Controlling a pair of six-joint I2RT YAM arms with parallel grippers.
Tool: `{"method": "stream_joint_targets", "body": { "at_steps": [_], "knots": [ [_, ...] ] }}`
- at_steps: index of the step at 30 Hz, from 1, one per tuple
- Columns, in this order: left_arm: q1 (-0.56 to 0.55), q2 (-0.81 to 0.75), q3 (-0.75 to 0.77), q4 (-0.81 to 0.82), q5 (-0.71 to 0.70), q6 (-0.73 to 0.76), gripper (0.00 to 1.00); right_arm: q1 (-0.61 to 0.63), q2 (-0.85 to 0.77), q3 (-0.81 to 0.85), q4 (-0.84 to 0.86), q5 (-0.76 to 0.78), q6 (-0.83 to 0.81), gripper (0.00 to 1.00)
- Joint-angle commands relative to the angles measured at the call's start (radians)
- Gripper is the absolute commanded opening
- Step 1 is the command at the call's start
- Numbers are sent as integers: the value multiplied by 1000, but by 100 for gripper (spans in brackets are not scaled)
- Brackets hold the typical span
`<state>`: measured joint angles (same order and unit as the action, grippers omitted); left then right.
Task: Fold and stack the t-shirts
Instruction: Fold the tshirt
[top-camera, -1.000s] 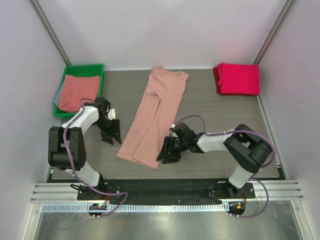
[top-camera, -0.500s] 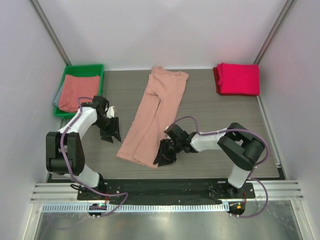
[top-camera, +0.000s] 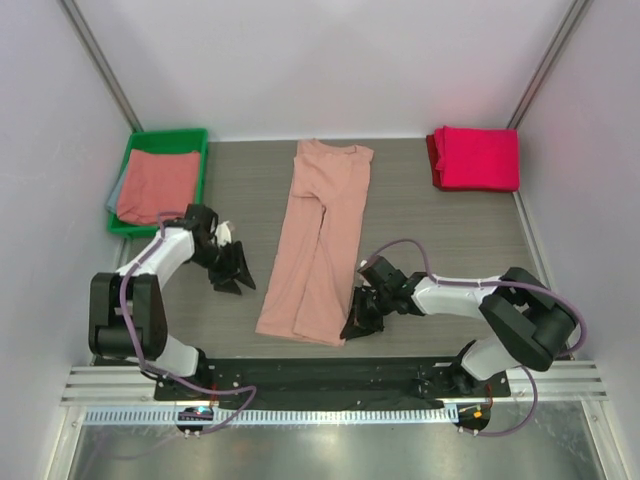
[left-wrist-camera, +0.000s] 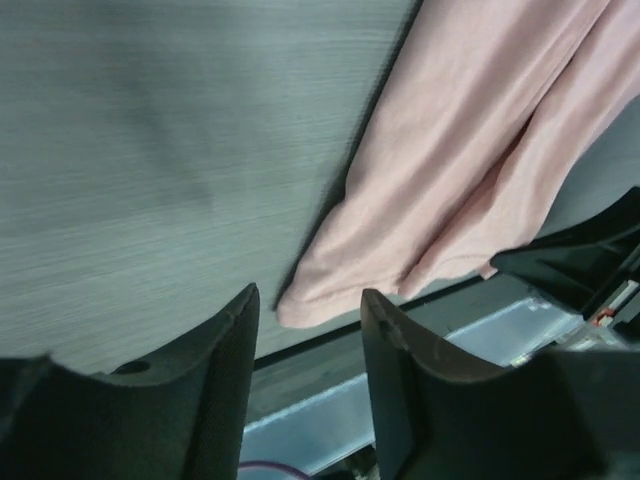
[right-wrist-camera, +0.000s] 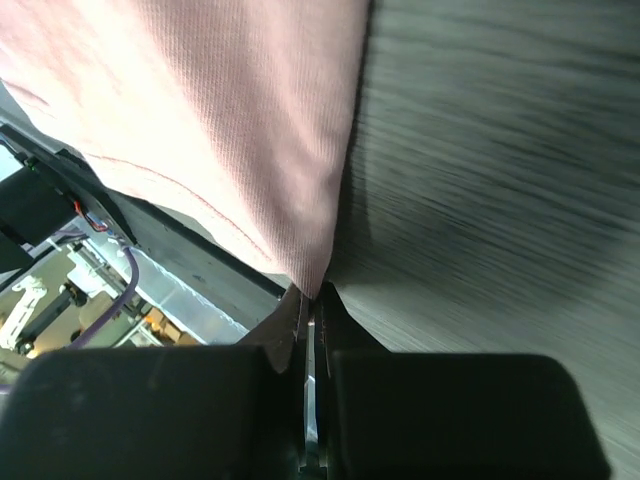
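Cotton, thin and limp, is what the pink shirt (top-camera: 320, 240) looks to be. It lies as a long narrow strip with the sides folded in, on the grey wood-grain table (top-camera: 450, 250). The right wrist view shows a fine ribbed knit and a stitched hem. It should weigh little and have no stiffness, so it will probably sag and drag rather than hold its shape. The hem and the corners look like the best places to hold it, since the cloth is doubled there.

The right gripper (top-camera: 362, 318) sits at the shirt's near right corner, with its jaws pinched shut on that corner. The left gripper (top-camera: 232, 272) is just to the left of the shirt. Its black fingers are parted with nothing between them, and they point towards the near left corner.

A folded magenta shirt (top-camera: 478, 158) lies square and thick, far to the right of the pink shirt. A salmon shirt (top-camera: 157, 185) rests in a green plastic bin (top-camera: 135, 145) far to the left.
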<state>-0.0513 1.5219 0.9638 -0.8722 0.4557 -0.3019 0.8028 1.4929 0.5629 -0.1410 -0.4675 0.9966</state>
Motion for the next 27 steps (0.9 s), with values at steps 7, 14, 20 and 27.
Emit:
{"method": "stream_joint_targets", "body": {
  "at_steps": [7,14,20,27],
  "knots": [
    [-82,-213,-298,245,107,-304,41,-79,-69,-21,-66,23,-78,1],
    [-124,-149,-318,269,84,-304,42,-86,-45,-8,-55,27,-75,1],
    [-145,-114,-313,257,71,-301,37,-91,-33,8,-46,29,-69,1],
    [-229,-106,-310,216,34,-315,33,-93,-17,51,-26,20,-53,2]
  ]
}}
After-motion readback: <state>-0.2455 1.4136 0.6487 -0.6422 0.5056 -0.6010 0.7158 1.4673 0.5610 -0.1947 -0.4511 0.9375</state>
